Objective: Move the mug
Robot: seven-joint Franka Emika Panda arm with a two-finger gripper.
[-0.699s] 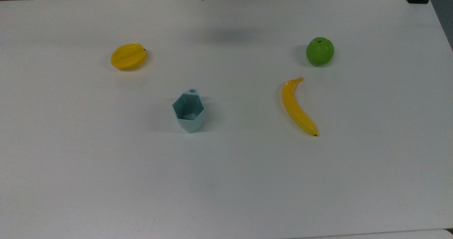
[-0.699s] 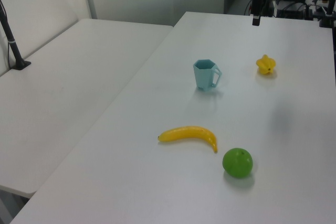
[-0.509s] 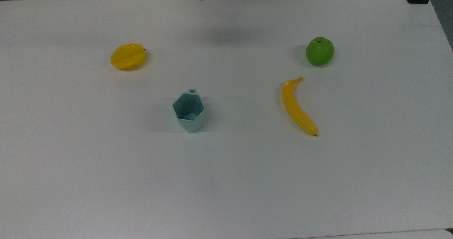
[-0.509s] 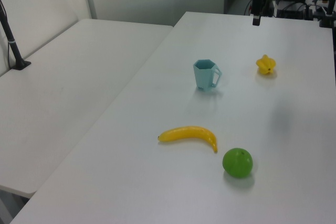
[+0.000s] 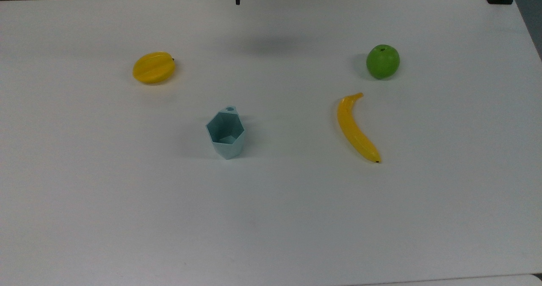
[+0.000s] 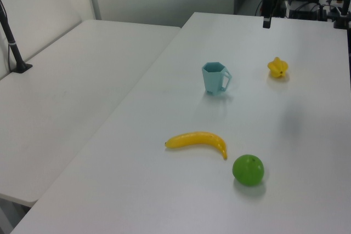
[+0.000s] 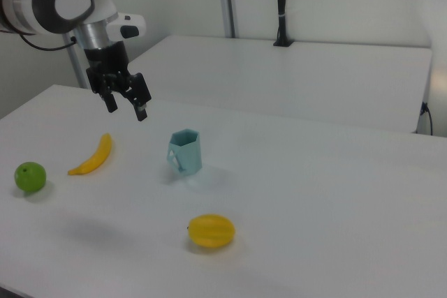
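Plainly the approach is only starting: the gripper point(image 7: 126, 106) hangs in the air with its two fingers spread and nothing between them, well apart from the mug point(image 7: 186, 151), above the table point(image 7: 328, 193) toward the right view's left.

The mug stands upright near the table's middle, in the top view between the star fruit point(image 5: 153, 67) at far left and the banana point(image 5: 356, 129) at right, touching neither. The next move, as I judge it, calls for travel over the mug, then a descent to straddle one wall or the tab handle.

The mug looks hard and matte, pale teal, faceted with a hexagonal rim. The green apple point(image 5: 382, 61) is round and glossy, and the banana is smooth and curved.
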